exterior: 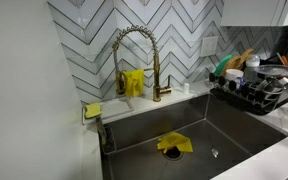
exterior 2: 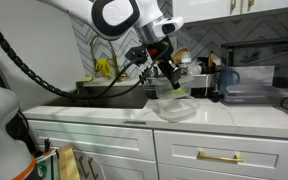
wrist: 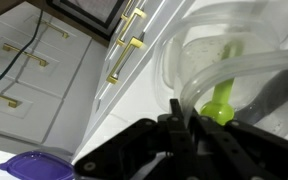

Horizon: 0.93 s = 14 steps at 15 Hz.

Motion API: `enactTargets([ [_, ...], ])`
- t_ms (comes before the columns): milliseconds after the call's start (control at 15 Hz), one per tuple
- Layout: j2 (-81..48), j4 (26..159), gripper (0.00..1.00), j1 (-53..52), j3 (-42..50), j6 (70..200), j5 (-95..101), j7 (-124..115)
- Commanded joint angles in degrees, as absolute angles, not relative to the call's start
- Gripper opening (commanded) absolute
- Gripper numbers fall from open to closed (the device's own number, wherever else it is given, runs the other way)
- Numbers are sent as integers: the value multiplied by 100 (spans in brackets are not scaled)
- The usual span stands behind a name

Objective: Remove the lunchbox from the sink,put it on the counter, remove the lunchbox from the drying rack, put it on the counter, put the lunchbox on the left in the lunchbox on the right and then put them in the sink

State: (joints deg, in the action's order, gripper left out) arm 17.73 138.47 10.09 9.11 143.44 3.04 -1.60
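Observation:
My gripper [exterior 2: 167, 78] hangs over the white counter [exterior 2: 94, 112], to the right of the sink. It is shut on the rim of a clear plastic lunchbox [exterior 2: 171, 90]. That lunchbox sits just above or in a second clear lunchbox [exterior 2: 177, 108] standing on the counter; I cannot tell whether they touch. In the wrist view my black fingers [wrist: 184, 110] pinch the clear rim [wrist: 234, 50], with a green piece [wrist: 222, 100] showing through the plastic. The sink [exterior: 239, 135] holds no lunchbox.
A yellow cloth or glove [exterior: 174, 143] lies in the sink under the gold faucet [exterior: 134, 45]. The drying rack [exterior: 259, 92] with dishes stands beside the sink. A purple lid [wrist: 34, 166] lies on the counter well away from the lunchboxes. White cabinets with gold handles [wrist: 124, 55] are below.

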Motion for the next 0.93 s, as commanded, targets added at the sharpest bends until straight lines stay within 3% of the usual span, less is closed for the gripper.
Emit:
enactTargets([
  [0, 1470, 13903, 2, 847, 1044, 14735, -93, 220],
  [867, 852, 13877, 2, 808, 957, 15124, -568, 132],
])
